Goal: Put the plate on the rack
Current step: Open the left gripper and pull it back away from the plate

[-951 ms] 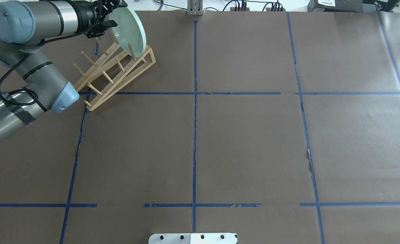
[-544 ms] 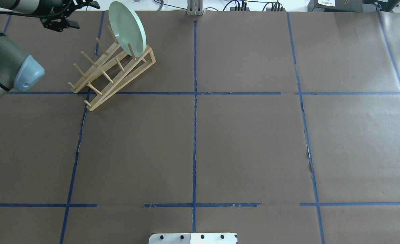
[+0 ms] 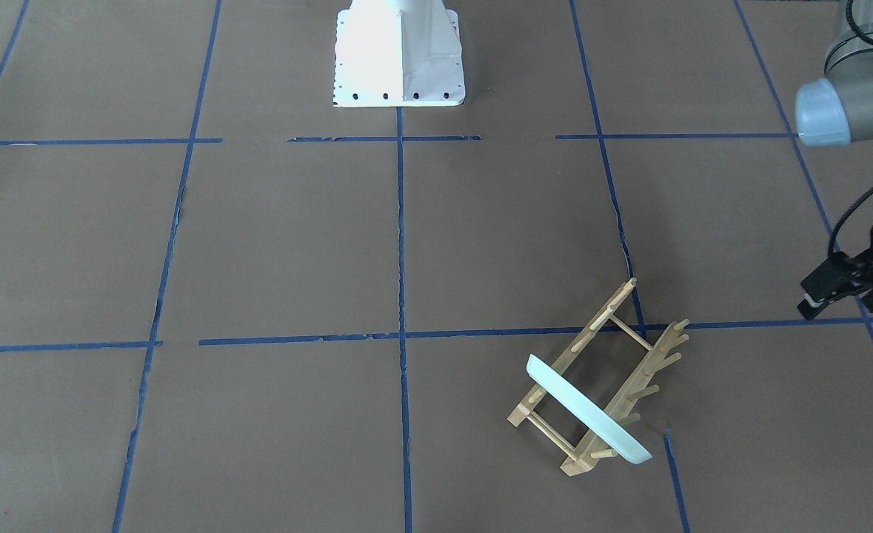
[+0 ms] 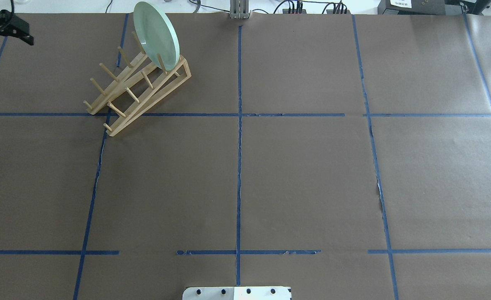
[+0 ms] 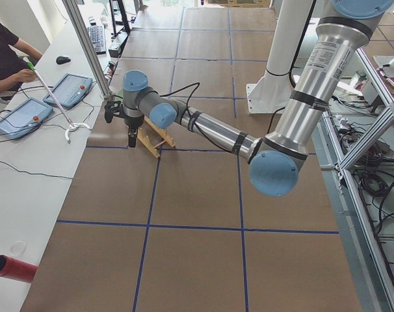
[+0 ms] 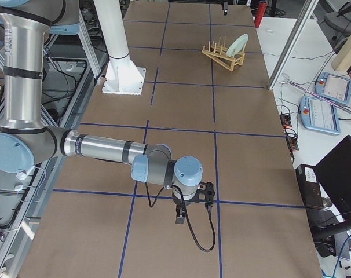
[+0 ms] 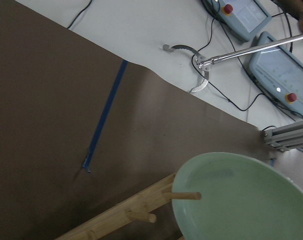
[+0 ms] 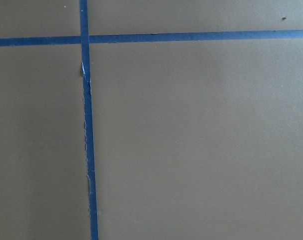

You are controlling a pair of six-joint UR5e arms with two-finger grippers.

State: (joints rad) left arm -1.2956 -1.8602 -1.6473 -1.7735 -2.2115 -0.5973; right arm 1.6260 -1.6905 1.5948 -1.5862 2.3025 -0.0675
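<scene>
The pale mint-green plate stands on edge between the pegs at the far end of the light-wood rack, which sits at the table's far left. Both also show in the front view, plate and rack, and in the left wrist view, plate and rack. My left gripper is open and empty, well to the left of the rack, and sits at the right edge of the front view. My right gripper hangs low over bare paper far from the rack; it is open.
Brown paper with blue tape lines covers the table. The white robot base stands at the near middle edge. A side bench beyond the rack holds teach pendants, cables and a hooked pole; a seated person is there.
My left arm has drawn back to the left, away from the plate, and has almost left the overhead view. The plate and rack have stayed put.
</scene>
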